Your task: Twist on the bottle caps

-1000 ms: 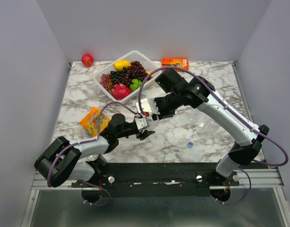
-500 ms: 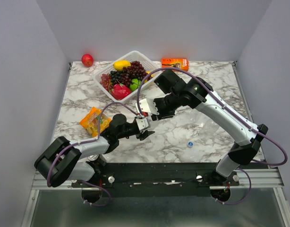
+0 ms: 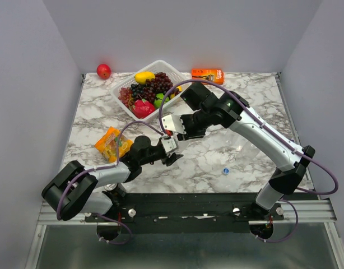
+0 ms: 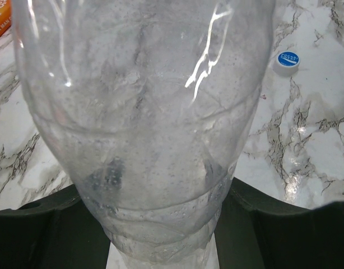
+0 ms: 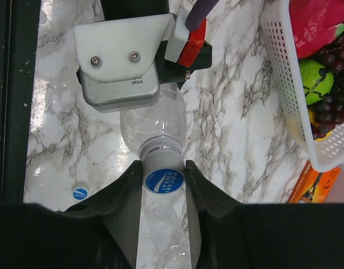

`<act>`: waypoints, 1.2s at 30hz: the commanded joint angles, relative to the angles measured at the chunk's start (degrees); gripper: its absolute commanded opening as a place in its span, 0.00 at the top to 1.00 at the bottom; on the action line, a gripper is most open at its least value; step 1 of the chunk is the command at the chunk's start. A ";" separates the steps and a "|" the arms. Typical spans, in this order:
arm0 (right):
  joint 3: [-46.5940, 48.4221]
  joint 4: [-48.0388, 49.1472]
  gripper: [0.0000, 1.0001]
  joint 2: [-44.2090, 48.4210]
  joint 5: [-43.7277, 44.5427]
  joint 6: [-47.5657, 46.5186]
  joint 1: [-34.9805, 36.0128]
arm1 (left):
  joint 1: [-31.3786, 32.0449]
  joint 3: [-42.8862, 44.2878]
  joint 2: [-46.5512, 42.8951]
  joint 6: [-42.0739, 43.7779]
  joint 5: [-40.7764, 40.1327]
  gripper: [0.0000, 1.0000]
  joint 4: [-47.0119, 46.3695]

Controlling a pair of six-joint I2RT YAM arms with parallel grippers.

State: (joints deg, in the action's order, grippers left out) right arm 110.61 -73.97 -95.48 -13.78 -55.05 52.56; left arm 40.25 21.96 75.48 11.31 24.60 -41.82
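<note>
The left arm lies low across the worktop (image 3: 205,162), stretched from its base at the near left toward the middle, forearm almost level. Its left claw (image 3: 171,148) is clenched on 1 clear bottle (image 4: 144,112): in the left wrist view the ribbed body fills the frame and the 2 dark fingers press against it on either side, low in the frame.

The right arm rises from its base at the near right, runs up and leftward to a bent elbow near the fruit basket (image 5: 284,84), then folds back down toward the centre, so that its wrist hangs just above the left claw. The right claw (image 5: 162,168) grasps 1 blue cap (image 5: 163,180), a finger tight against each side, with the cap at the bottle's neck. Whether the cap is already seated on the thread cannot be told.

A 2nd, loose cap (image 4: 287,59) lies flat on the marble, white mark up, well apart from the held bottle and toward the right arm's base.
</note>
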 commanded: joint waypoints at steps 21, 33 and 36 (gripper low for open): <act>2.95 -13.30 0.40 -1.81 0.69 2.40 0.88 | 0.00 0.90 2.21 -2.96 -2.10 1.00 -4.41; 5.50 -11.37 0.19 -0.93 -1.42 9.60 -3.24 | 0.00 0.90 0.54 -3.84 1.94 1.00 -3.70; 4.71 -9.44 0.19 -0.85 -2.30 11.01 -4.13 | 0.00 1.07 0.81 -4.80 2.82 1.00 -4.40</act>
State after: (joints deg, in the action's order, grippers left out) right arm 115.55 -76.40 -97.21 -13.85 -47.77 49.87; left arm 40.25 21.96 77.30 8.19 24.71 -43.68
